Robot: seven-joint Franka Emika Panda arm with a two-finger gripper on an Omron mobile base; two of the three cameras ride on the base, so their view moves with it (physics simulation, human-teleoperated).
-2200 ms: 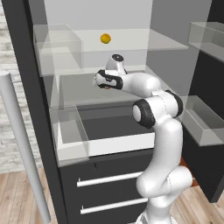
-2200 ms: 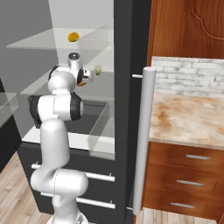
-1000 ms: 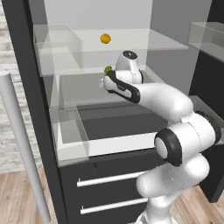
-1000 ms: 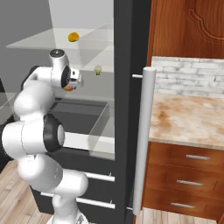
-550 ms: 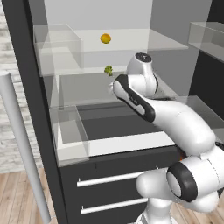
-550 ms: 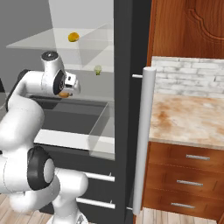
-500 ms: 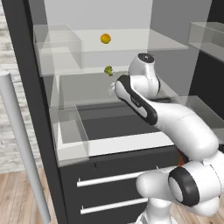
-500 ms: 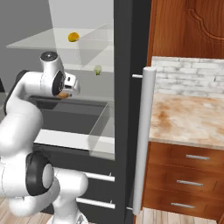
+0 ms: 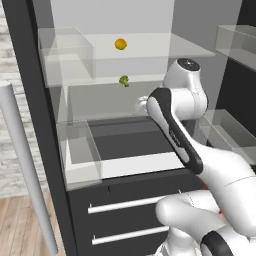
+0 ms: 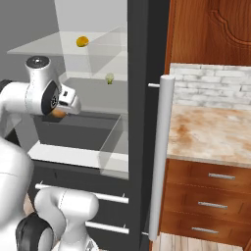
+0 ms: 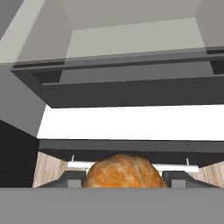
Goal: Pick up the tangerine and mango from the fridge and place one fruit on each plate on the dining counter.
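The tangerine (image 11: pixel 124 171), red-orange and dimpled, sits between my gripper's (image 11: pixel 124 178) dark fingertips, and the gripper is shut on it. In the right base view the gripper (image 10: pixel 61 112) hangs in front of the open black fridge (image 10: pixel 142 98), level with its middle shelf, and the tangerine (image 10: pixel 57 113) peeks out under the white hand. The golden-yellow mango (image 9: pixel 120 44) rests alone on the upper glass shelf, above and left of my arm; the same mango (image 10: pixel 82 41) is above and right of the hand from the other side. The plates are out of view.
A green broccoli-like piece (image 9: pixel 123 80) lies on the middle shelf. A clear bin (image 9: pixel 80 155) juts out at the lower left of the fridge. The silver door handle (image 10: pixel 159 157) stands beside a stone-topped counter (image 10: pixel 215 132) with wooden drawers.
The arm has swung and drawn back from the middle shelf with the tangerine in the gripper, right in the left base view. The mango and green piece stayed put.
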